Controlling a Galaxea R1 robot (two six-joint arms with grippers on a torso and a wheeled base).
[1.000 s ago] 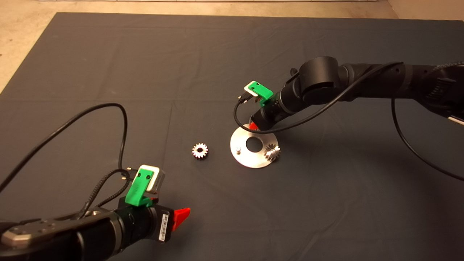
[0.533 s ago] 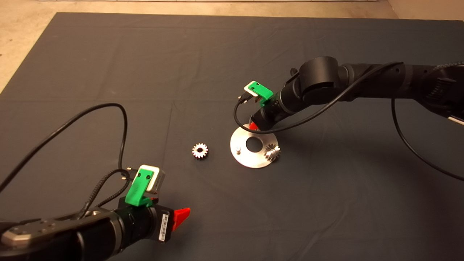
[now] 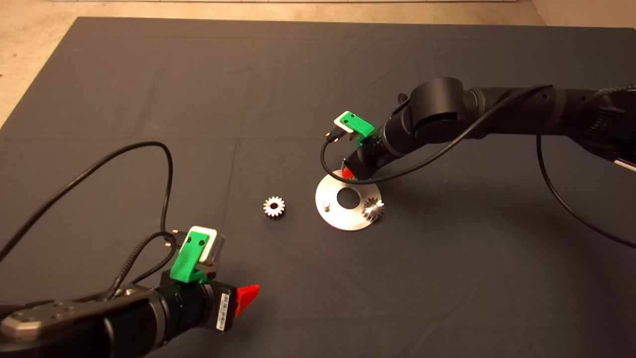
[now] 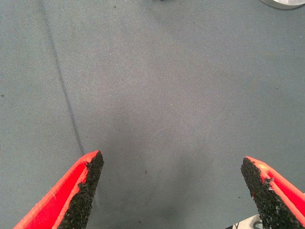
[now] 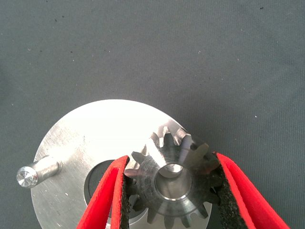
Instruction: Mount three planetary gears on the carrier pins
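Observation:
The shiny round plate lies mid-mat with one bare carrier pin on its left side. One planetary gear sits on the plate's near right. A second gear lies loose on the mat, left of the plate. My right gripper is at the plate's far rim, shut on a third gear held over the plate; silvery metal shows inside its bore. That gear is hidden in the head view. A bare pin stands beside it. My left gripper is open over bare mat.
The left arm waits at the mat's near left corner, its black cable looping above the mat. The right arm reaches in from the right with a hanging cable. Beige floor borders the mat at the far left.
The left arm has barely moved. The right gripper and the gears have not visibly moved.

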